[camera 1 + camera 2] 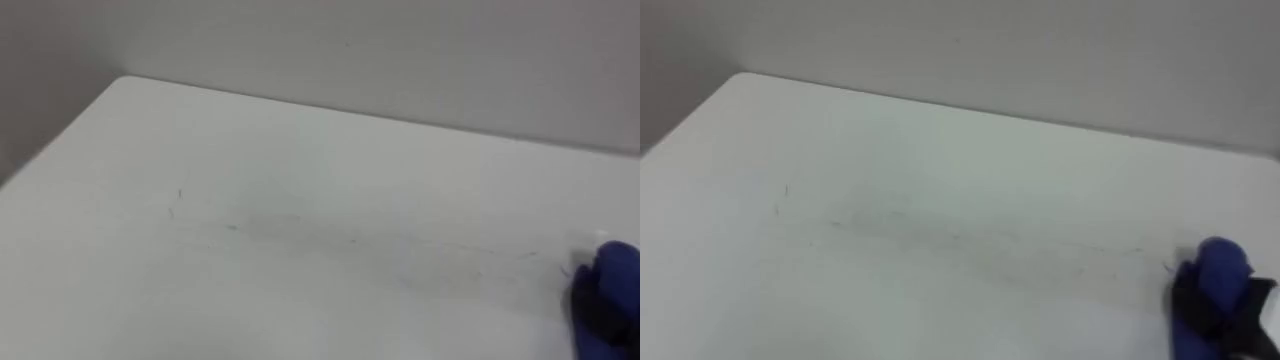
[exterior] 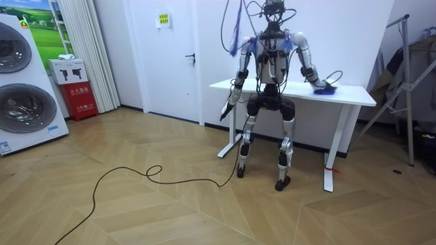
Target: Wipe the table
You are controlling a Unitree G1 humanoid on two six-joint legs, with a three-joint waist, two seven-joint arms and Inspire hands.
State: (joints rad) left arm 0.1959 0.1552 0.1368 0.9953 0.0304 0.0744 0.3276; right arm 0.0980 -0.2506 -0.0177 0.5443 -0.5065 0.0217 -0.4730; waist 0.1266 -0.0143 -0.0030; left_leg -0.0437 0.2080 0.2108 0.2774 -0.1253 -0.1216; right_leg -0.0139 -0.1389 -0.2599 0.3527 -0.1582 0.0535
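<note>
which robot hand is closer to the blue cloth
Right. The right robot hand is at the blue cloth on the white table; the left robot hand hangs below the table's top, by its opposite end.

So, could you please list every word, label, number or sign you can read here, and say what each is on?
No text can be quoted; none is readable.
Yellow sign on the door: dark print, too small to read.
Red box by the wall: white markings, too small to read.
Washing machine: small stickers, unreadable.
Table: faint marks, no text.
</note>
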